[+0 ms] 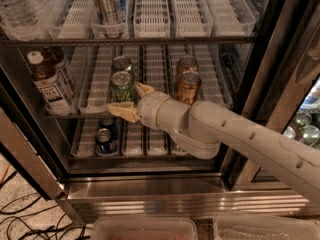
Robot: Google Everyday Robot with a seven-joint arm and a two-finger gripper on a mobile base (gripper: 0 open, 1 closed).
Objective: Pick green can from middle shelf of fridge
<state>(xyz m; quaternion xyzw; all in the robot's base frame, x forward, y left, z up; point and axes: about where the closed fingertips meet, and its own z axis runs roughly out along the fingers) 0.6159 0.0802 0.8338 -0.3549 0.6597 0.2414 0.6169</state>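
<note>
The green can [122,85] stands upright at the front of a white lane on the middle shelf [97,91] of the fridge [150,194]. My gripper [131,100] reaches into the fridge from the right on a pale arm. It is open. One tan finger [144,89] sits at the can's right side. The other finger [121,111] lies low in front of the can's base. A darker second green can [121,63] stands right behind the first.
Two copper-orange cans [188,86] stand two lanes to the right. A labelled bottle [49,84] stands at the shelf's left end. A blue can [104,137] is on the lower shelf, a tall can [107,4] on the top shelf. Clear bins [145,229] sit on the floor.
</note>
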